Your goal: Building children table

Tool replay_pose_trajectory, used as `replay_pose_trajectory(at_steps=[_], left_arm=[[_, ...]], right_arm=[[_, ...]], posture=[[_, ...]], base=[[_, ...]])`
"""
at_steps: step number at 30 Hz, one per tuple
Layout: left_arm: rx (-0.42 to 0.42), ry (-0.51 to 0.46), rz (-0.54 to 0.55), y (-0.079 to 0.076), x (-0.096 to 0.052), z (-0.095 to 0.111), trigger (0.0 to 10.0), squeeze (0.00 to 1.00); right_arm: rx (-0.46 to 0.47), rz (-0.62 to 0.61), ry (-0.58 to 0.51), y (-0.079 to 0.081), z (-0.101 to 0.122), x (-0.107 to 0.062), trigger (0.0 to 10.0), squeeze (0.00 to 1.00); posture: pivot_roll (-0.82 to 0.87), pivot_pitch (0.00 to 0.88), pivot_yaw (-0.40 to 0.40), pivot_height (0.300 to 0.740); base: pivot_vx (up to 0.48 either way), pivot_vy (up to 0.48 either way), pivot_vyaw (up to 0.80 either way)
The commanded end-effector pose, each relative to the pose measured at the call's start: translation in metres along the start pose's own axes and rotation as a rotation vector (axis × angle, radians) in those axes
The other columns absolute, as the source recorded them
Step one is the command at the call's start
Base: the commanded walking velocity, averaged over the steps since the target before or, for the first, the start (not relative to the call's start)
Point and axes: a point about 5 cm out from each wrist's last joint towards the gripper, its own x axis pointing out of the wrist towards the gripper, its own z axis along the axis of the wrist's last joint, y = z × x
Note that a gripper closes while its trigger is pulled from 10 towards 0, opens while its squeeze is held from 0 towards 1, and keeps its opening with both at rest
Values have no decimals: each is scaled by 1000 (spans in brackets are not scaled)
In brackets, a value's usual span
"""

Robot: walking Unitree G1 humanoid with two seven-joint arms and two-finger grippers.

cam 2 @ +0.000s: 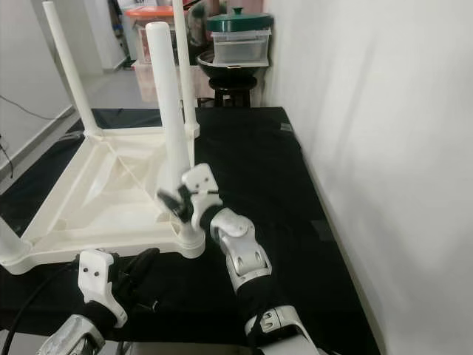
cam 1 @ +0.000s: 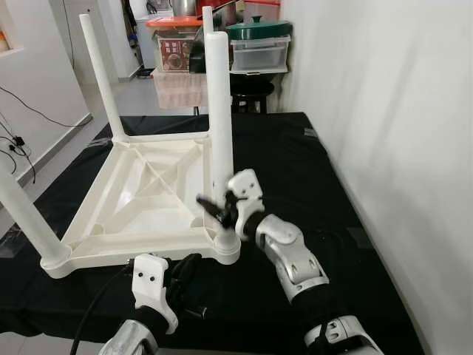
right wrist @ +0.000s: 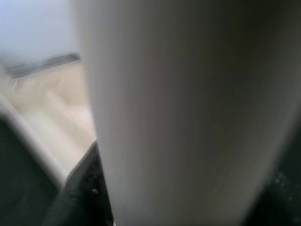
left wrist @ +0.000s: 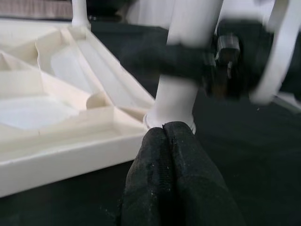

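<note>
Closest to you, your left gripper [cam 1: 185,268] hovers above the black mat [cam 1: 295,155], fingers pressed together with nothing between them, tips just short of the near corner socket. Beyond it lies the big piece: the white children's table top [cam 1: 140,200], upside down on the mat, legs pointing up. Your right gripper [cam 1: 219,211] is at the near-right leg [cam 1: 219,126], fingers wrapped around its lower part just above the socket. You look to be seating this last leg; whether it is fully home, I can't tell. Next, you likely need a firm downward push or twist, keeping the leg upright.
</note>
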Motion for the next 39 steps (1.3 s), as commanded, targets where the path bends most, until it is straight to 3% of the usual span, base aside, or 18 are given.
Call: replay_pose_trajectory(at_steps=[1,3,4,5,7,8,11,14,18,19,22,23,34,38,39], left_arm=[[-11,9,-5,-1,1,-1,10000,0],[-12,8,-5,-1,1,-1,10000,0],[-12,7,-5,-1,1,-1,10000,0],[-12,7,-5,-1,1,-1,10000,0],[-13,6,-4,-2,2,-1,10000,0],[-13,5,-5,-2,2,-1,10000,0],[-13,5,-5,-2,2,-2,10000,0],[-8,4,-3,-3,2,-2,10000,0],[-5,4,-1,-3,2,-2,10000,0],[-3,3,-1,-3,2,-2,10000,0],[-2,3,-1,-3,2,-2,10000,0],[0,3,0,-3,2,-2,10000,0],[-2,2,-1,-5,2,-2,10000,0],[-9,0,-3,-7,2,-2,10000,0],[-11,-1,-2,-7,1,-2,10000,0]], right_arm=[[13,100,-59,4,14,4,10000,1000],[19,151,-103,7,25,4,10000,1000],[14,264,-158,7,40,3,10000,1000],[14,264,-158,7,40,3,10000,1000],[-28,426,-215,4,57,-2,10000,1000],[-52,476,-225,2,61,-3,10000,0],[-94,546,-216,-2,65,-4,10000,0],[-123,718,-165,-9,67,-4,10000,0],[-99,774,-144,-12,69,-3,10000,0],[-82,791,-135,-13,70,-3,7255,0],[-74,796,-128,-14,71,-2,6706,0],[-61,798,-120,-16,72,-1,0,0],[-44,755,-105,-26,63,-4,0,0],[-35,651,-138,-35,49,-12,0,0],[-26,559,-131,-32,40,-12,0,0]], posture=[[27,0,0,740],[29,0,-2,740],[31,0,-4,740],[31,0,-4,740],[32,0,-4,740],[32,0,-4,740],[36,0,-8,740],[47,0,-11,740],[57,0,-15,740],[60,0,-15,740],[60,0,-15,740],[60,0,-15,740],[56,0,-18,740],[48,0,-26,740],[44,0,-30,740]], base=[[0,0,0],[0,0,0],[0,0,0],[0,0,0],[0,0,0],[0,0,0],[0,0,0],[0,0,0],[0,0,0],[0,0,0],[0,0,0],[0,0,0],[0,0,0],[0,0,0],[0,0,0]])
